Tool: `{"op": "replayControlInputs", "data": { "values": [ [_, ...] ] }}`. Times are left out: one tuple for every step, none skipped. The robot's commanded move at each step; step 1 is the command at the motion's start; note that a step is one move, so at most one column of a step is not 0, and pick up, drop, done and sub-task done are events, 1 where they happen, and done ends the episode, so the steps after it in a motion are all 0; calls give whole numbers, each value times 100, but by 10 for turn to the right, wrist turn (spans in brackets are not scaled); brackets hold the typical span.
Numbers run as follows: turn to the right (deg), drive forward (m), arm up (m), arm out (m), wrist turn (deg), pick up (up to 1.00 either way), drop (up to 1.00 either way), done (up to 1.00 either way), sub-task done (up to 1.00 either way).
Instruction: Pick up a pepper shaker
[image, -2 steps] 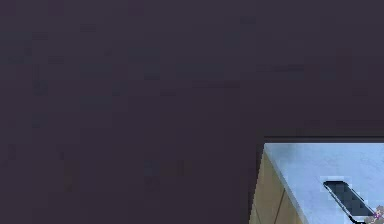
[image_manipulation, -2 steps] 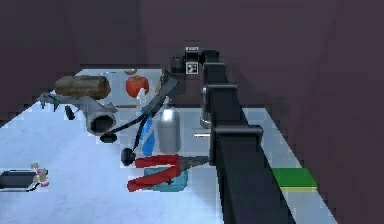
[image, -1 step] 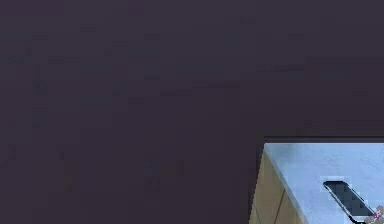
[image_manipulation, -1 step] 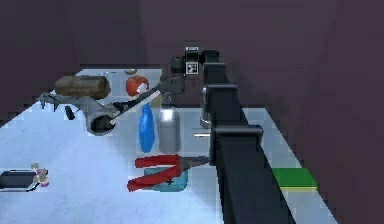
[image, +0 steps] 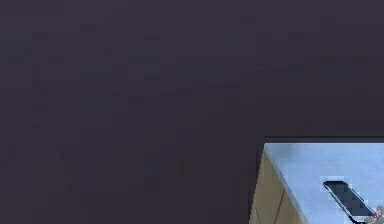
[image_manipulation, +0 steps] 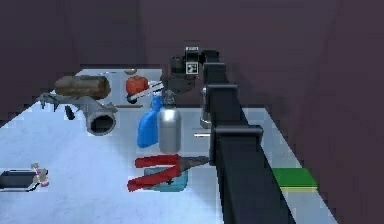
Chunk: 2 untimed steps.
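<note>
Arm (image_manipulation: 235, 140) reaches out across the pale surface (image_manipulation: 60, 150). The hand (image_manipulation: 163, 92) is at the top end of the pepper shaker (image_manipulation: 170, 127) — a silver cylinder, upright on the surface, just beside a blue spray bottle (image_manipulation: 148, 127). Over it or touching it: cannot tell. Nor can I tell whether the hand grips anything. Red-handled tool (image_manipulation: 160, 166) lies nearer — phone (image: 350, 198) well apart.

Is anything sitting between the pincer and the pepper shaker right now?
Nothing visible does. In the arm side view the pincer shows just above the silver, dark-capped pepper shaker. A blue spray bottle stands right beside the shaker on the picture's left, and a red round thing lies past the pincer; both may crowd a grasp.
</note>
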Motion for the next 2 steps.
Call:
{"op": "replayControlInputs", "data": {
  "values": [
    [0, 0, 0, 0, 450, 0, 0, 0, 0],
    [0, 0, 0, 0, 180, 0, 0, 0, 0]
  ]
}}
